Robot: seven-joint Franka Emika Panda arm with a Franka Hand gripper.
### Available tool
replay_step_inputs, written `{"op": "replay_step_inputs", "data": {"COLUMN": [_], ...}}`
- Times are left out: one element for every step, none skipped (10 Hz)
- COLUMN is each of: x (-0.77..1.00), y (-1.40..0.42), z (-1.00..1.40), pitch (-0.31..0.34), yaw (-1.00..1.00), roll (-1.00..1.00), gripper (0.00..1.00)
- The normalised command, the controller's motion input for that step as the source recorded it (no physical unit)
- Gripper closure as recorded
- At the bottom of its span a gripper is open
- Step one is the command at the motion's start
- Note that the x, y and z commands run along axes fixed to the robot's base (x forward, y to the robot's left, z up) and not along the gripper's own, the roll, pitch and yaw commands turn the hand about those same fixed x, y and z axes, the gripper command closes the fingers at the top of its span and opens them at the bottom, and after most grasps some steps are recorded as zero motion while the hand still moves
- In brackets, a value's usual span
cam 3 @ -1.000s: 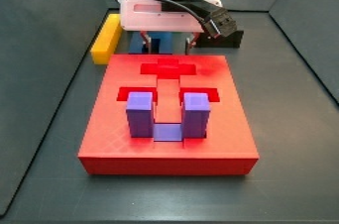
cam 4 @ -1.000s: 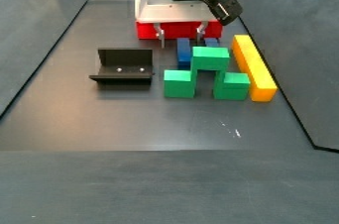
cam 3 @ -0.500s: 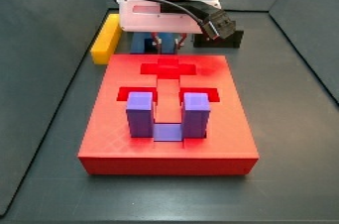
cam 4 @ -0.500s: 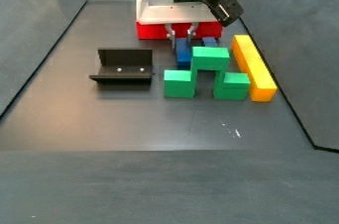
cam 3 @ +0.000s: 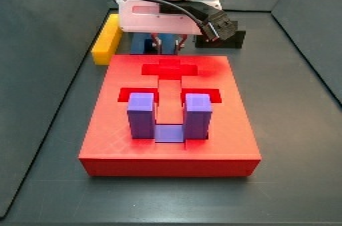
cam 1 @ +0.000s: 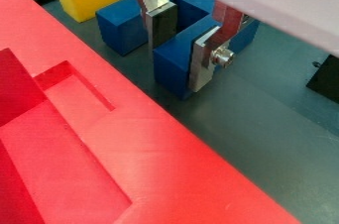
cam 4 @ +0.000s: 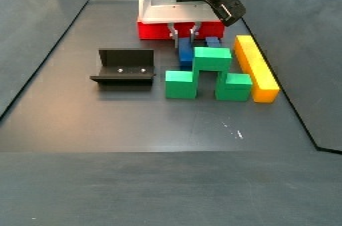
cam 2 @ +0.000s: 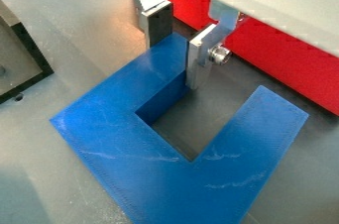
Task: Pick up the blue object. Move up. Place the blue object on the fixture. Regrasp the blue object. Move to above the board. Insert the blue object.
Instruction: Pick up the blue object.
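Hand (cam 2: 183, 40) fingers astride one prong of blue object (cam 2: 185, 173).

Robot lab test cell, dark walled enclosure (cam 4: 54, 50), end effector (cam 4: 185, 32) over coloured blocks (cam 4: 201, 73)

one blue object (cam 2: 185, 159), one board (cam 3: 171, 120), one hand (cam 2: 181, 32)

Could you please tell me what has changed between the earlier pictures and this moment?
The gripper closed on the blue object, its fingers now gripping one prong. The blue object, fixture, green blocks, yellow bar and board with its purple piece stayed put.
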Motion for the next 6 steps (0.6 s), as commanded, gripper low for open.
{"op": "replay_step_inputs", "data": {"x": [0.00,0.00,0.00,0.00,0.00,0.00], "y": [0.00,0.00,0.00,0.00,0.00,0.00], "z": [0.00,0.00,0.00,0.00,0.00,0.00], "pitch": [0.000,0.000,0.000,0.000,0.000,0.000], "yaw": [0.00,0.00,0.00,0.00,0.00,0.00], "roll": [0.00,0.00,0.00,0.00,0.00,0.00], "gripper": [1.00,1.00,1.00,1.00,1.00,1.00]}}
